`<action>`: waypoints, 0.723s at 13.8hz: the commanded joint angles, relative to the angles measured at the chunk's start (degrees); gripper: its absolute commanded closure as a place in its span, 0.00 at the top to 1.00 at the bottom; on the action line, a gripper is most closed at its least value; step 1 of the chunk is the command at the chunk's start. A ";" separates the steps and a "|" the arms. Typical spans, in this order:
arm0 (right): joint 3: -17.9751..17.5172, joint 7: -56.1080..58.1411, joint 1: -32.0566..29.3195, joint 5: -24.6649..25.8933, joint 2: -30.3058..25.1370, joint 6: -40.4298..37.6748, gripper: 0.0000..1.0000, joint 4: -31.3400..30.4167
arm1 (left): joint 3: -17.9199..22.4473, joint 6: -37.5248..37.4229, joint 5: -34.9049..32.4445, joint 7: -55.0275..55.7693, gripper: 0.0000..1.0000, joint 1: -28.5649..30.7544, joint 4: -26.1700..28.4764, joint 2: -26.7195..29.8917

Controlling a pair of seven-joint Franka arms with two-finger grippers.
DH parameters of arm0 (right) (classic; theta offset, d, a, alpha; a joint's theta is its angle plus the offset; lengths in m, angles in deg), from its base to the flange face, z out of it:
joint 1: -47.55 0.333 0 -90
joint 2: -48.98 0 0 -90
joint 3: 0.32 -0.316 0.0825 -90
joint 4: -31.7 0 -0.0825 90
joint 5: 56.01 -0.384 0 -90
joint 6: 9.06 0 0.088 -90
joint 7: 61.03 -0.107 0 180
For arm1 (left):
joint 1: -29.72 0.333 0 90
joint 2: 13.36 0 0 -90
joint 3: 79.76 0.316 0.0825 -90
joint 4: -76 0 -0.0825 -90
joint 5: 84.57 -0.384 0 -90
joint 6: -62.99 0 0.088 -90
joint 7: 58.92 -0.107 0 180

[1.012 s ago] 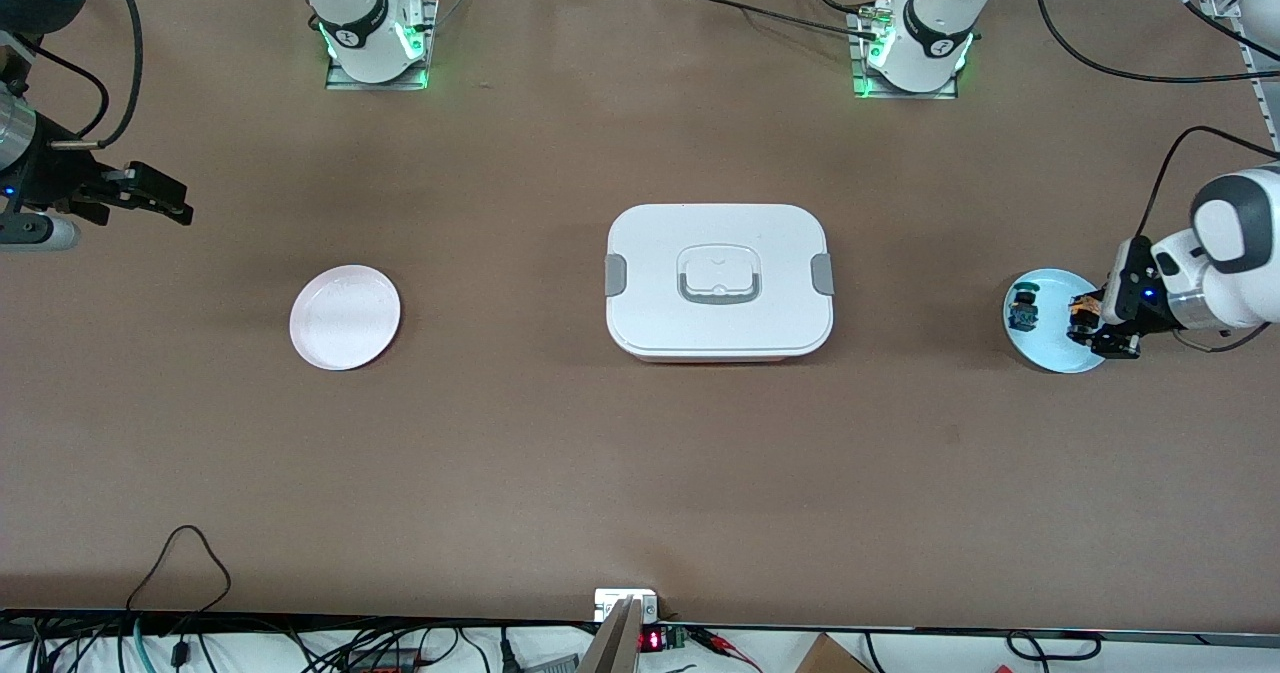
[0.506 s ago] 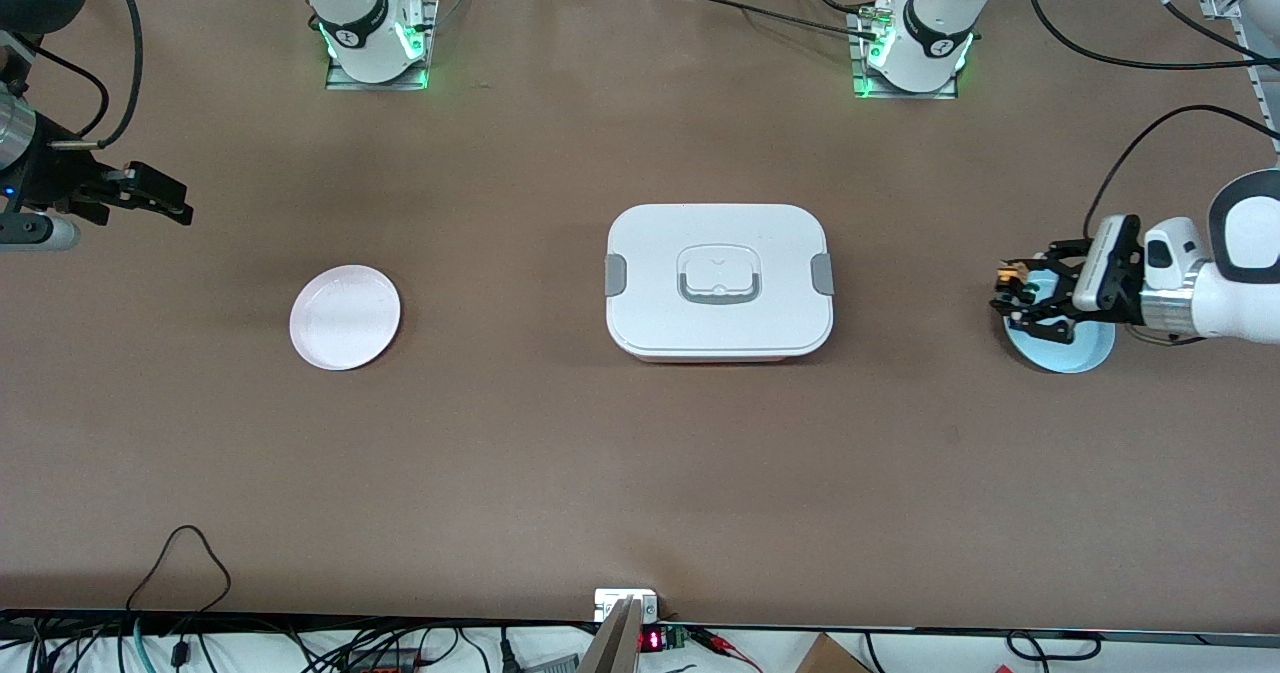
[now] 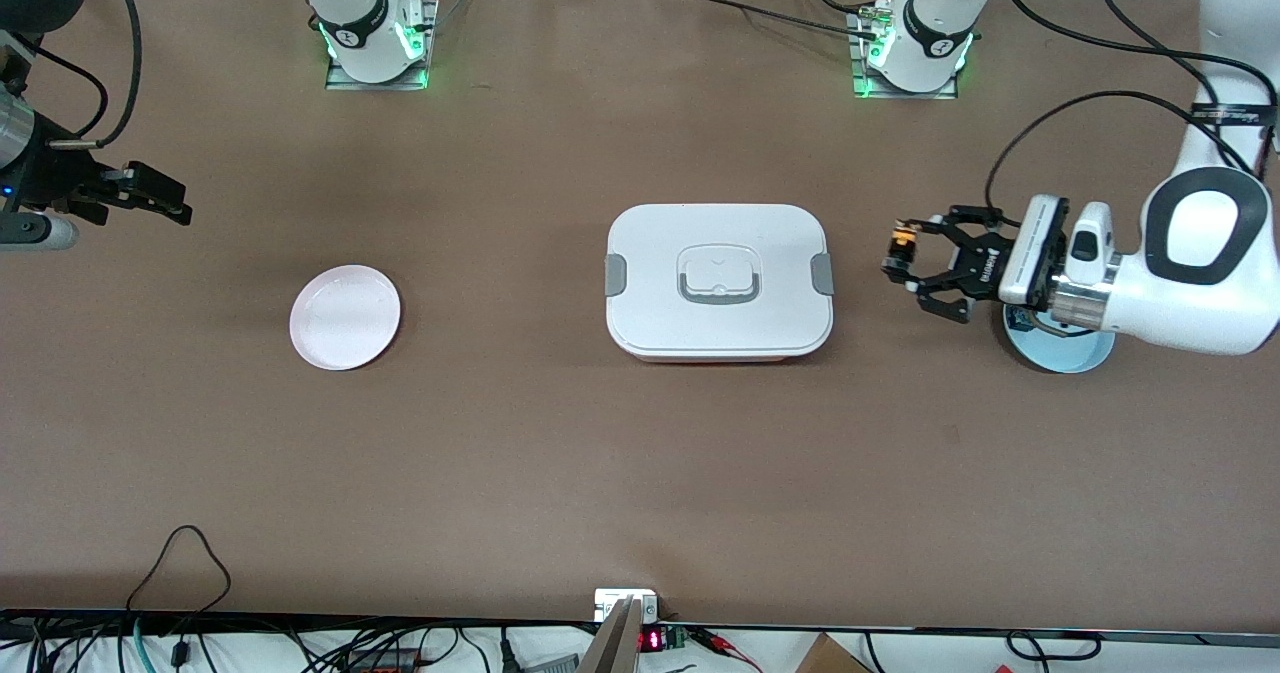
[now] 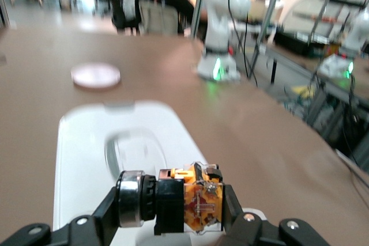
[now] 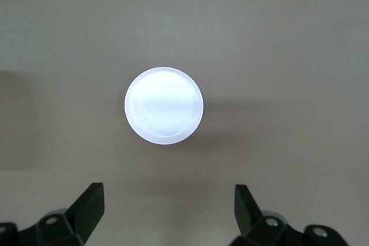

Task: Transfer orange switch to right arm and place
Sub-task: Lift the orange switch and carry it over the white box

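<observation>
The orange switch (image 3: 903, 243), a black body with an orange block and a silver ring, is up in the air in my left gripper (image 3: 898, 251), which is shut on it. The hand lies level over the bare table between the white box and the light blue plate. In the left wrist view the orange switch (image 4: 190, 200) sits crosswise in my left gripper (image 4: 173, 207), with a black finger (image 4: 109, 208) pressing each end. My right gripper (image 3: 180, 205) waits open over the table at the right arm's end. The right wrist view shows my right gripper (image 5: 168, 200) holding nothing.
A white lidded box (image 3: 718, 278) with grey clips stands mid-table. A pink plate (image 3: 345, 316) lies toward the right arm's end and also shows under the right wrist camera (image 5: 164, 105). The light blue plate (image 3: 1075, 351) lies under the left wrist, with a bit of a blue-teal switch (image 3: 1019, 320) showing on it.
My left gripper has risen off the light blue plate with the orange switch, turned level and moved toward the white box. The right arm has stayed still.
</observation>
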 commanded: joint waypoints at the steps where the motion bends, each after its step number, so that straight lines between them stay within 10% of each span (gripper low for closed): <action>1: -0.06 -0.57 -0.19 -0.43 -0.53 -0.38 1.00 0.19 | -2.76 -0.16 9.72 0.61 0.00 -1.28 -0.29 -0.59; 10: -0.24 -0.04 0.51 -3.85 -0.35 -2.05 1.00 0.10 | -14.70 24.59 34.26 -0.09 0.00 -7.53 5.51 -0.32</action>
